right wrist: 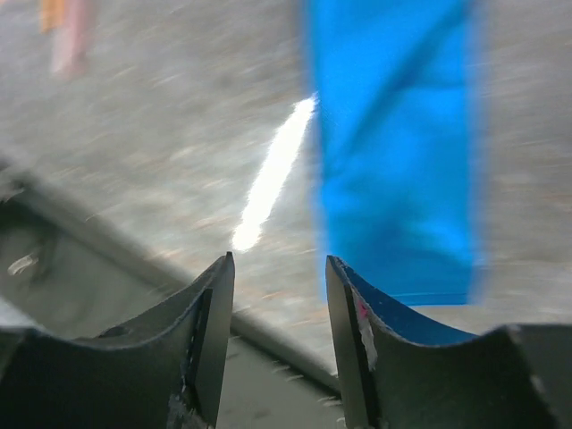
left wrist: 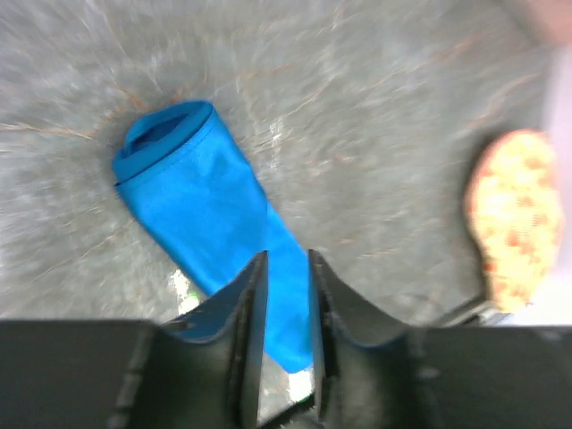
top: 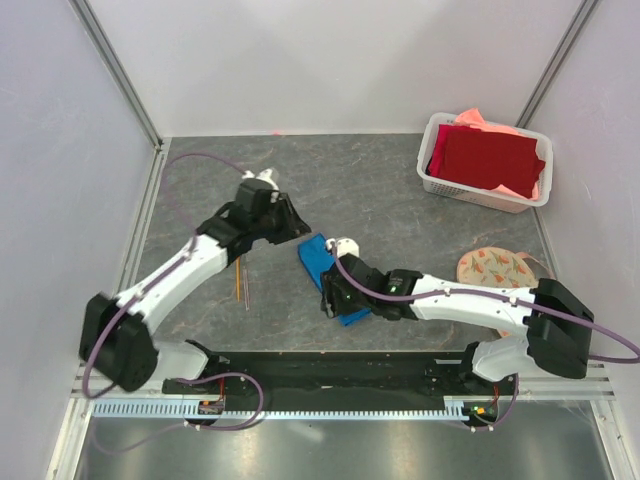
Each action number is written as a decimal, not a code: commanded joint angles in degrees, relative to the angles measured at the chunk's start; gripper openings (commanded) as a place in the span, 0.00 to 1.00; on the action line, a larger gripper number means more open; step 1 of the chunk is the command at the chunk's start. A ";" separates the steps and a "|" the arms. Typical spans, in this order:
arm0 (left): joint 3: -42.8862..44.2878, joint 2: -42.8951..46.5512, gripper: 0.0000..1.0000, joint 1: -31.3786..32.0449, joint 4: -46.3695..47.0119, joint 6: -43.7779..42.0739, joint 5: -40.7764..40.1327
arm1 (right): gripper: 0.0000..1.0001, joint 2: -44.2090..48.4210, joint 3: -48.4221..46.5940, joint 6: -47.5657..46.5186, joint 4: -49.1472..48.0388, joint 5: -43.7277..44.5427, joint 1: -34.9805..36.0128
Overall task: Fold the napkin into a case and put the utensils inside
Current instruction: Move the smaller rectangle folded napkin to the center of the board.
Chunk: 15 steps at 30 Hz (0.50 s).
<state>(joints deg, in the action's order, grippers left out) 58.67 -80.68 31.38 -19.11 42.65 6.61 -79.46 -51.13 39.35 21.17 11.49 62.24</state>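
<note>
Top view, basket: white, at the far right corner of the table. It holds a folded red cloth lying on a pink cloth, whose edges show behind and to the right.
Case: narrow blue pouch, flat on the table near its middle, lying diagonally between the two grippers and well apart from the basket.
Case mouth: in the left wrist view the far end is a rounded open fold; its inside is too blurred to read.
Utensils: thin orange sticks on the bare table, left of the case and apart from it.
Mat: round, patterned, right of the case, partly hidden by the right arm.
Left gripper: above one end of the case, fingers parted by a narrow gap, pinching nothing.
Right gripper: jaws apart, bare table between them, case just beside, nothing held.
</note>
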 commanded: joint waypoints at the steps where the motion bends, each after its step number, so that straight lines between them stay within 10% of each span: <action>1: -4.35 9.74 0.41 -4.74 -7.77 -3.54 1.38 | 0.53 -4.11 0.68 8.97 -8.23 -6.65 3.67; 15: -7.52 13.72 0.57 -20.12 -19.73 -10.84 -2.82 | 0.73 -27.49 -12.05 24.97 -4.66 15.63 4.38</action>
<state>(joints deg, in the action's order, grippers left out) 51.27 -65.25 13.13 -36.53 35.27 6.02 -102.04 -59.57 58.15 10.24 15.20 66.96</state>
